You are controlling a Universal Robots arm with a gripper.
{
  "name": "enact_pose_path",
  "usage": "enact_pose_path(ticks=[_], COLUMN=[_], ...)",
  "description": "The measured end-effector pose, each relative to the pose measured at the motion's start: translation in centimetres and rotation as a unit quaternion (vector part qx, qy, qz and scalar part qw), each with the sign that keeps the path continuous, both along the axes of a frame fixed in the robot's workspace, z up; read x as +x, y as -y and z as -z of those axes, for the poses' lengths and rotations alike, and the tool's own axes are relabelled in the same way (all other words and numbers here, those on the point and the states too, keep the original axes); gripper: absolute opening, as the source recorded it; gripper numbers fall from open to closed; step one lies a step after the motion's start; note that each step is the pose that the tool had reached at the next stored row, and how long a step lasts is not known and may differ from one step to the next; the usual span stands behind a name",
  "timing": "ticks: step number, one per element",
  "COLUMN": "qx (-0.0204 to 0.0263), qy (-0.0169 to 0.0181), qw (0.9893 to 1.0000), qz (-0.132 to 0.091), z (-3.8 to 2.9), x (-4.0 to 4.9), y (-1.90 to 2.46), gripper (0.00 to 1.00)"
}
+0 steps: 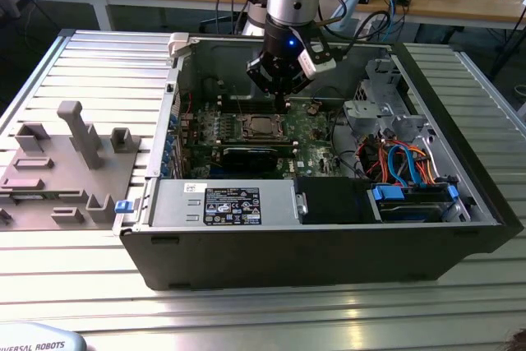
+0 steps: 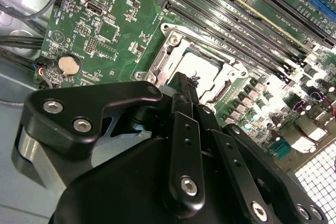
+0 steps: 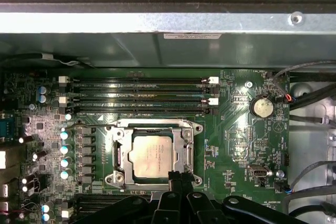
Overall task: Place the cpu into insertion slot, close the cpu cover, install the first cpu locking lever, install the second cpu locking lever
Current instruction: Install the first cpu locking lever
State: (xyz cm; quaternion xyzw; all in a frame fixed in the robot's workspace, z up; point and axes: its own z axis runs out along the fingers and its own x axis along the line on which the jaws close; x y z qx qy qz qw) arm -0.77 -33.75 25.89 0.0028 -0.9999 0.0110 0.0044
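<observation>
The cpu lies flat in the insertion slot on the green board, its silvery top showing. The cpu cover lies down around it as a metal frame. My gripper is shut, with its black fingertips together just over one edge of the socket frame, beside the chip. I cannot tell whether the tips touch the frame. In the second wrist view the gripper points down at the cpu. In the exterior view the gripper hangs inside the open computer case, above the socket.
Memory slots run along one side of the socket, and a coin battery sits near loose cables. The case walls, a drive cage and blue cables hem in the board. A grey fixture stands outside, at the exterior view's left.
</observation>
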Motion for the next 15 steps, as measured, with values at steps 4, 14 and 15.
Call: enact_pose_path(ticks=[4, 14, 15], qx=[0.0000, 0.0000, 0.0000], qy=[0.0000, 0.0000, 0.0000], qw=[1.0000, 1.0000, 1.0000], qz=[-0.002, -0.005, -0.006], z=[0.00, 0.00, 0.00], x=[0.00, 0.00, 0.00], y=[0.00, 0.00, 0.00], gripper=[0.11, 0.11, 0.11])
